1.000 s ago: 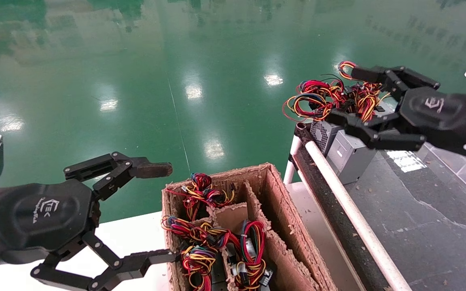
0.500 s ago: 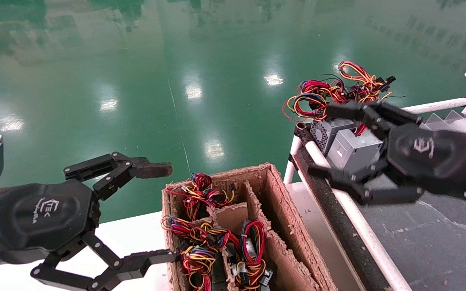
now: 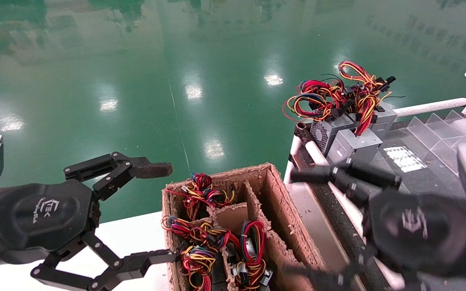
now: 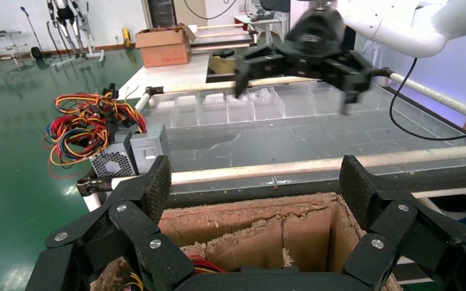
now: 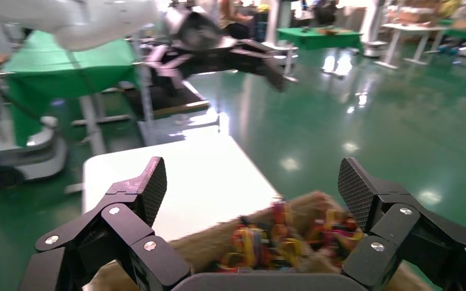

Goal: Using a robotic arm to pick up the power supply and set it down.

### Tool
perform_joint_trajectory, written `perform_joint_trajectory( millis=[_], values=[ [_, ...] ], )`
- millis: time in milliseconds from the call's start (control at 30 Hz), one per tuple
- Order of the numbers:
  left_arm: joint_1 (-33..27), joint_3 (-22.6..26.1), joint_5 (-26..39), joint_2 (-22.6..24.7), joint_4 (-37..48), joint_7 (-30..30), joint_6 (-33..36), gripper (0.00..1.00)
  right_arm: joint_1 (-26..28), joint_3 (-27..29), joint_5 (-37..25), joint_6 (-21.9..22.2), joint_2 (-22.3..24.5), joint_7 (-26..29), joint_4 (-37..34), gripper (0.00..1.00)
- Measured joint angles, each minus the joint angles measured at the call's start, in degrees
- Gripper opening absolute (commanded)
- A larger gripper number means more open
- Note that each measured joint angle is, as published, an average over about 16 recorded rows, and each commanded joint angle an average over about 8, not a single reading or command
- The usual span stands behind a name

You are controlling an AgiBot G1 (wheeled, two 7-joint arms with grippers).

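Note:
Grey power supplies (image 3: 354,143) with red, yellow and black wires (image 3: 330,97) stand at the far end of the black platform (image 3: 423,178) on the right; they also show in the left wrist view (image 4: 130,154). More wire bundles (image 3: 200,250) fill the cardboard box (image 3: 275,190). My right gripper (image 3: 295,223) hangs open and empty over the box's right side, blurred. Its wrist view shows the wide-apart fingers (image 5: 150,185) above the box's wires (image 5: 279,236). My left gripper (image 3: 170,212) stays open and empty left of the box.
A white pipe rail (image 3: 318,155) runs between the box and the platform. Clear plastic dividers (image 3: 439,129) line the platform's far right. The box stands on a white table (image 3: 136,234). Green floor (image 3: 176,81) lies beyond.
My right gripper has pulled back from the power supplies on the platform and moved toward the cardboard box, open and empty the whole time. The left arm has not moved.

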Motion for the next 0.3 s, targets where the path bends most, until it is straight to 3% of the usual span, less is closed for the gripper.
perform_joint_trajectory(
  millis=[300],
  values=[
    [0.0,0.0,0.0,0.0,0.0,0.0,0.0,1.0,-1.8,0.3,0.9,0.0,0.7,1.1,3.2,1.0]
  ],
)
